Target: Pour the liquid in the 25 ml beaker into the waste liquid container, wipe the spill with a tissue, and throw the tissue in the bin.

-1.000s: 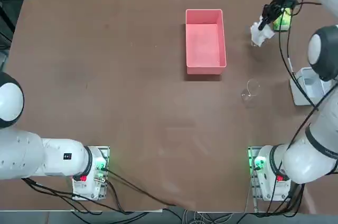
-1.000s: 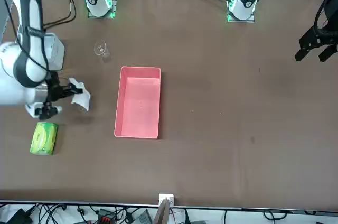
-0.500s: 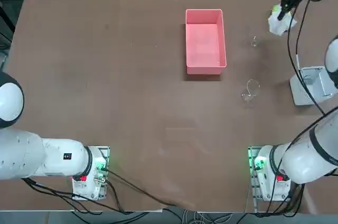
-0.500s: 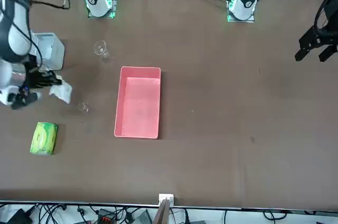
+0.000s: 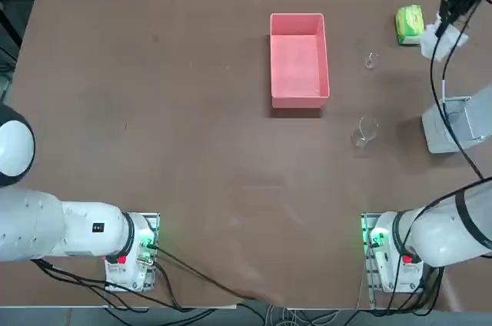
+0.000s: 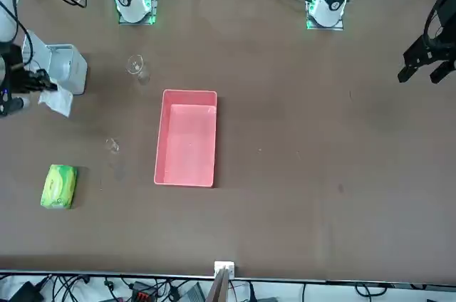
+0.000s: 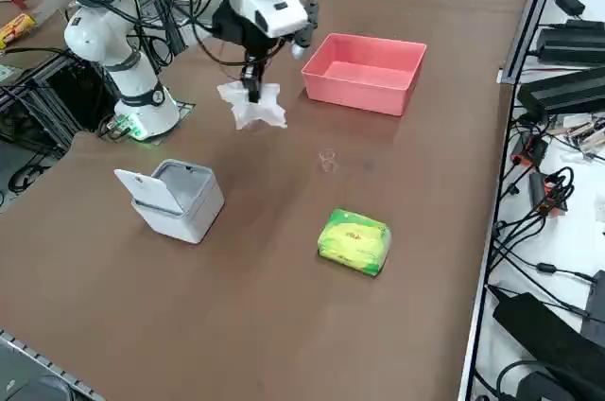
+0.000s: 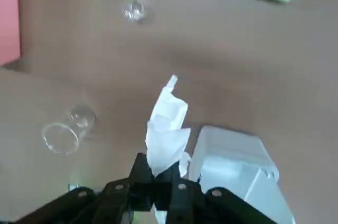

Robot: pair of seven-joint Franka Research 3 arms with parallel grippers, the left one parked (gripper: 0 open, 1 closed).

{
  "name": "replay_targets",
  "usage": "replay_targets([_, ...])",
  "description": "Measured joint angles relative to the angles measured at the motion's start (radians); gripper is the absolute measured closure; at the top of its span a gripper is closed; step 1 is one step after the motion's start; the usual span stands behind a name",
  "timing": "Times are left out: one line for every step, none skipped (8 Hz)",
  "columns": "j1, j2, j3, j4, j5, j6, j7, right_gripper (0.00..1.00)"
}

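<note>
Pinching a crumpled white tissue (image 8: 166, 129), the right end effector (image 8: 158, 179) hangs above the table (image 7: 284, 306).

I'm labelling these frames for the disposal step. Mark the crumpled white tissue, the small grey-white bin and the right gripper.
crumpled white tissue (image 7: 253, 106): right side view, its middle.
small grey-white bin (image 7: 192, 205): right side view, front wall.
right gripper (image 8: 158, 184): right wrist view, between the fingertips.

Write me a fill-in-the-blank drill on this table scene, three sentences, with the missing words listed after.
1. The right gripper has its jaws shut on the ____.
2. The waste liquid container is a rectangular tray coloured ____.
3. The green tissue pack lies on the table; the bin has its lid ____.

Missing words: tissue; pink; open
</note>
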Motion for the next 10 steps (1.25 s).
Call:
replay_targets([-0.014,-0.048,-0.001,-0.056,-0.022,0.011,0.0,0.98])
replay_targets([-0.034,-0.097,-0.002,-0.114,-0.041,0.033,0.0,0.98])
replay_targets([-0.053,-0.146,-0.003,-0.173,-0.061,0.059,0.0,0.98])
replay_targets([-0.066,-0.185,-0.003,-0.221,-0.073,0.081,0.0,0.98])
replay_targets([-0.072,-0.21,-0.003,-0.248,-0.077,0.091,0.0,0.98])
replay_targets([-0.072,-0.222,-0.002,-0.259,-0.078,0.098,0.0,0.98])
replay_targets([-0.072,-0.224,0.001,-0.261,-0.078,0.109,0.001,0.98])
replay_targets([-0.072,-0.224,0.004,-0.261,-0.078,0.122,0.001,0.98])
replay_targets([-0.072,-0.224,0.008,-0.261,-0.078,0.133,0.004,0.98])
replay_targets([-0.071,-0.223,0.011,-0.262,-0.078,0.141,0.016,0.98])
